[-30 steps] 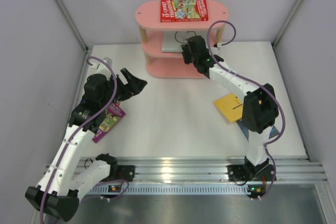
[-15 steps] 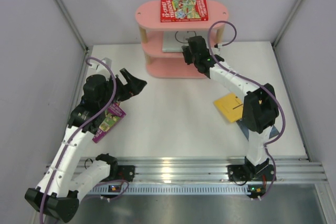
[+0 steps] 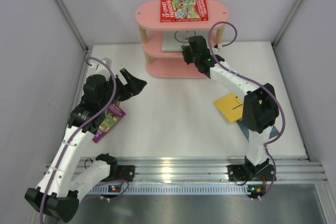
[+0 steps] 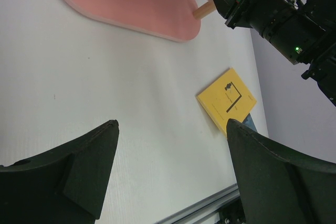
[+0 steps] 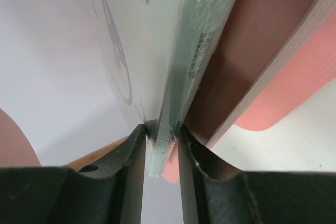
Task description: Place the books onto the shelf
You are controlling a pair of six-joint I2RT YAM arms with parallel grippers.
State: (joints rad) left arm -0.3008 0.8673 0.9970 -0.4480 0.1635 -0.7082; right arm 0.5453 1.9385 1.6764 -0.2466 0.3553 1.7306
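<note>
Right end effector (image 5: 161, 135) narrow, pinching the near edge of the pale grey-green book (image 5: 157, 51); book runs away from the fingers toward the far side, flat, into the gap of the shelf (image 3: 152, 14) between the top board and the middle board; most of it is over the middle tier, the held edge at the tier's near right rim; judgement: the next move turns on letting go and backing out toward the near right without dragging the book; top board just above the wrist and a wooden post (image 3: 220, 34) on the right are what could catch; red book (image 3: 184, 10) lies flat on the top board, long axis left-right; yellow book (image 3: 228, 107) flat on the worktop (image 3: 168, 124) at right, beside the right arm's elbow, nearer that arm; purple book (image 3: 108, 121) at left, partly under the left arm; left end effector (image 3: 134, 85) wide apart, holding nothing, above bare worktop, well apart from the shelf.
</note>
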